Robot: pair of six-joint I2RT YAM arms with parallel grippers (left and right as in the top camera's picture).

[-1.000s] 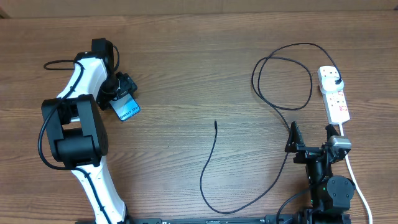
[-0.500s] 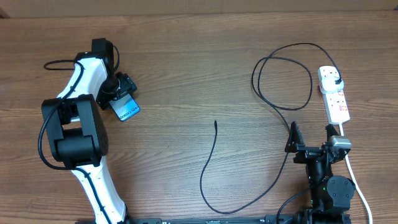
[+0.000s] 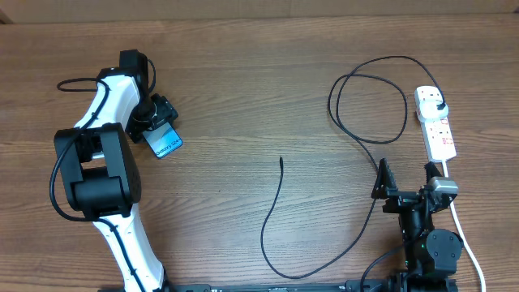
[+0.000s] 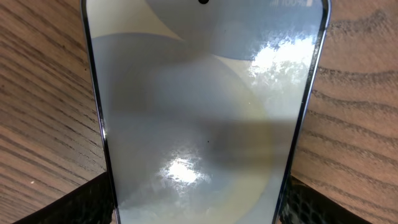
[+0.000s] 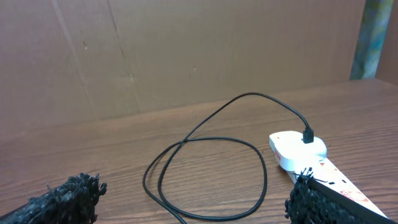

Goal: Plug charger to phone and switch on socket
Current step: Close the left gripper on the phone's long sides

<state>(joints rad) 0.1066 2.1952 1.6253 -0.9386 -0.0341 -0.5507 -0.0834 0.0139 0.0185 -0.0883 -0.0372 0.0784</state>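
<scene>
Change over the last second: the left claw has closed a little. Both arms, the cable and the strip sit exactly as before, but the left claw is closing on the phone.

Left claw (image 3: 160,130) – closing on the phone (image 3: 167,143), which lies at about 9 o'clock on the bench (image 3: 243,73). The grip looks to be across the long edges.

Right claw (image 3: 405,177) – fingers spread wide, nothing between them, parked at about 4 o'clock.

The charger (image 3: 268,211) has its free tip near bench centre, well apart from the phone. The cable sweeps through 6 o'clock, passes by the right claw and loops on to the socket (image 3: 438,130) at 3 o'clock.

View differences:
- The left wrist view alone shows the grip. Dark pads (image 4: 93,199) sit against both sides of the phone (image 4: 199,112), and the camera hole is at the far end. I judge the charging port to be at the other end, which sticks out past the claw in the overhead view.
- The right wrist view, like the overhead view, shows the black plug (image 5: 308,134) seated in the far end of the socket (image 5: 298,152). The right claw (image 5: 186,205) is empty.
- Only the overhead view shows the loose tip.

Switch positions are too small to read. Joining tip to phone and switching on both remain to be done.
</scene>
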